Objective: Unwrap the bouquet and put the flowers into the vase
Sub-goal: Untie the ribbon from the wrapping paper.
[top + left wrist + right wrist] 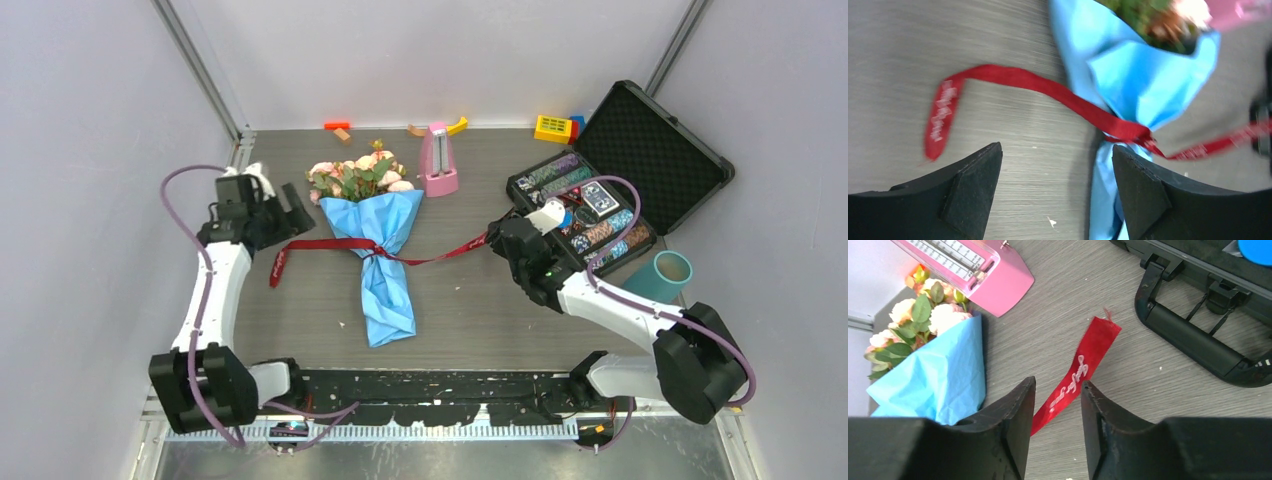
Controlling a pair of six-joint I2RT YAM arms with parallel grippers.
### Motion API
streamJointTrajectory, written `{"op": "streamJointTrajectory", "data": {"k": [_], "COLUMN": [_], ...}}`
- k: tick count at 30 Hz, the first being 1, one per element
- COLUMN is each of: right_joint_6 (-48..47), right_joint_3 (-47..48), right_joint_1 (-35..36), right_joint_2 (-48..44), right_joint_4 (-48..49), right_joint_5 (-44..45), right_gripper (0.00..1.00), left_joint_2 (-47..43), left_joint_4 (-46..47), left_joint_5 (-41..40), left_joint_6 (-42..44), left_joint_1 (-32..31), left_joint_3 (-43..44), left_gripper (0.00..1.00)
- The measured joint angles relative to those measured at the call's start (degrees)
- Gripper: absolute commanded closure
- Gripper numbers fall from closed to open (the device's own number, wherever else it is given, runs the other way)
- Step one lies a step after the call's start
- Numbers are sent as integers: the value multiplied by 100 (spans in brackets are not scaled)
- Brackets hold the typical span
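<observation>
Your bouquet of pink and peach roses in a blue paper cone (372, 215) is lying flat mid-table, blooms pointing to 12 o'clock and tip to 6. The plain teal cylindrical vase (668, 272) is sitting well apart, out at 3 o'clock. The whole thing is looking light and floppy to me: the paper is going to crumple, and the limp dark red ribbon (320, 243) is probably slippery, so I'd be pinching a tail near its end. The left gripper (1055, 150) is hanging wide open and empty, with the 9 o'clock tail just past its tips. The right gripper (1058, 385) is standing part-open, the 3 o'clock tail running through the gap unpinched. The stems are hiding inside the paper, and the knot is too small to read.
</observation>
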Motion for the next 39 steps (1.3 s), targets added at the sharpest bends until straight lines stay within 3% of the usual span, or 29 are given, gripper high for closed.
{"op": "streamJointTrajectory", "data": {"k": [5, 10, 13, 17, 25, 31, 39], "right_joint_6": [-164, -415, -525, -575, -562, -564, -560], "right_joint_3": [-26, -59, -61, -87, -199, -199, -199], "right_joint_1": [0, -4, -17, -26, -26, -26, -26], "right_joint_2": [-190, -752, -960, -1062, -1064, -942, -745], "right_joint_4": [-280, -551, -654, -756, -938, -874, -782], "right_joint_5": [-7, -46, -96, -146, -249, -424, -608], "right_gripper": [35, 34, 34, 34, 35, 36, 37], "left_joint_2": [-2, 122, 437, 1060, 1268, 1484, 1687], "left_joint_4": [9, 87, 83, 37, 92, 188, 264], "left_joint_5": [382, 590, 533, 15, -780, -977, -1268], "left_joint_6": [354, 623, 708, 776, 654, 629, 621], "left_joint_1": [-1401, -2649, -3099, -3589, -3856, -3853, -3853], "left_joint_3": [0, 0, 55, 267, 275, 282, 297], "left_gripper": [19, 29, 40, 43, 46, 61, 61]}}
